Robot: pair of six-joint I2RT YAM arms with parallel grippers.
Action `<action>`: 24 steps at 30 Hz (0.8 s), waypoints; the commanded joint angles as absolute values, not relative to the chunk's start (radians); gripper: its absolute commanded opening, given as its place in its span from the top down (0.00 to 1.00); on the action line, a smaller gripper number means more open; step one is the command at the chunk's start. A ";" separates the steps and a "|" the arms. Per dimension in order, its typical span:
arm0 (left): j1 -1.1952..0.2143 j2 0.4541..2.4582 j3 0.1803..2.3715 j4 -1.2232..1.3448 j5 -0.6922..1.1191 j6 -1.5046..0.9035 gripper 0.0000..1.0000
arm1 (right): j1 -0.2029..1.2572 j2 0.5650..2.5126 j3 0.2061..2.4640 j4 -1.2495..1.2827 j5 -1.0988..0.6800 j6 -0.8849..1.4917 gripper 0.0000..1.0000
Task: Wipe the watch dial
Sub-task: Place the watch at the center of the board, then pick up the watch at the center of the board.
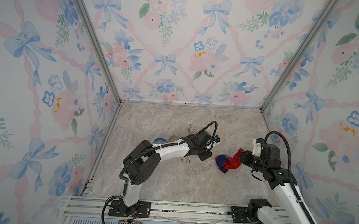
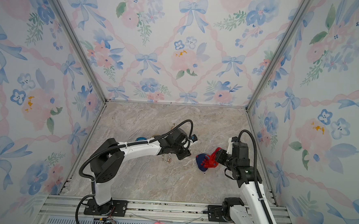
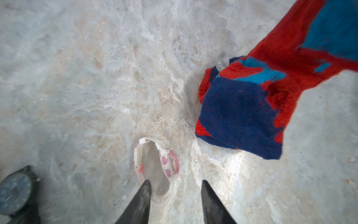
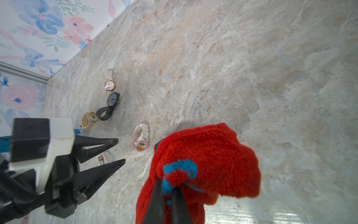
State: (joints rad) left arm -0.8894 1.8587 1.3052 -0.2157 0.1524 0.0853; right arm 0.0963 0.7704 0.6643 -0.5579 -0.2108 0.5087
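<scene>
Lying sideways, white-pink digital watch (image 4: 142, 144), left gripper (image 3: 175, 181) parted, empty, right gripper (image 4: 169, 187) pinching red-blue cloth (image 4: 209, 161)

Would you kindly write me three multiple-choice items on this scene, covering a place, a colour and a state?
1. Where is the pink-and-white watch? A) on the table B) on the wall C) in a box
2. The cloth is A) green B) red and blue C) yellow
3. The right gripper is A) open B) shut on a watch C) shut on the cloth
Key: A, it rests there, ahead of the left gripper; B, red pile with blue patches; C, its fingers pinch the fabric.
</scene>
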 commanded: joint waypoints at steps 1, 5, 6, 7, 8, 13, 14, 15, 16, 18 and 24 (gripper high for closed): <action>-0.892 1.757 1.232 -0.238 0.201 0.107 0.54 | 0.121 0.780 0.667 -0.541 -0.246 0.508 1.00; -0.877 1.655 1.089 -0.243 0.211 0.130 0.52 | 0.166 0.811 0.688 -0.559 -0.268 0.471 1.00; -0.865 1.631 1.055 -0.243 0.205 0.115 0.53 | 0.184 0.818 0.690 -0.566 -0.261 0.463 1.00; -0.854 1.606 1.017 -0.242 0.198 0.097 0.53 | 0.201 0.824 0.692 -0.571 -0.252 0.456 1.00; -0.849 1.585 0.992 -0.242 0.189 0.079 0.53 | 0.215 0.830 0.693 -0.573 -0.242 0.452 1.00; -0.830 1.537 0.899 -0.239 0.142 -0.009 0.54 | 0.284 0.868 0.694 -0.555 -0.223 0.459 1.00; -0.829 1.537 0.890 -0.238 0.133 -0.015 0.54 | 0.290 0.876 0.695 -0.551 -0.225 0.462 1.00; -0.827 1.538 0.880 -0.239 0.122 -0.018 0.54 | 0.298 0.884 0.696 -0.545 -0.226 0.466 1.00; -0.827 1.540 0.872 -0.241 0.106 -0.021 0.54 | 0.304 0.889 0.700 -0.541 -0.229 0.468 1.00; -0.823 1.548 0.861 -0.239 0.092 -0.016 0.54 | 0.311 0.895 0.702 -0.538 -0.229 0.468 1.00; -0.812 1.592 0.855 -0.235 0.076 0.023 0.54 | 0.316 0.891 0.700 -0.545 -0.226 0.466 1.00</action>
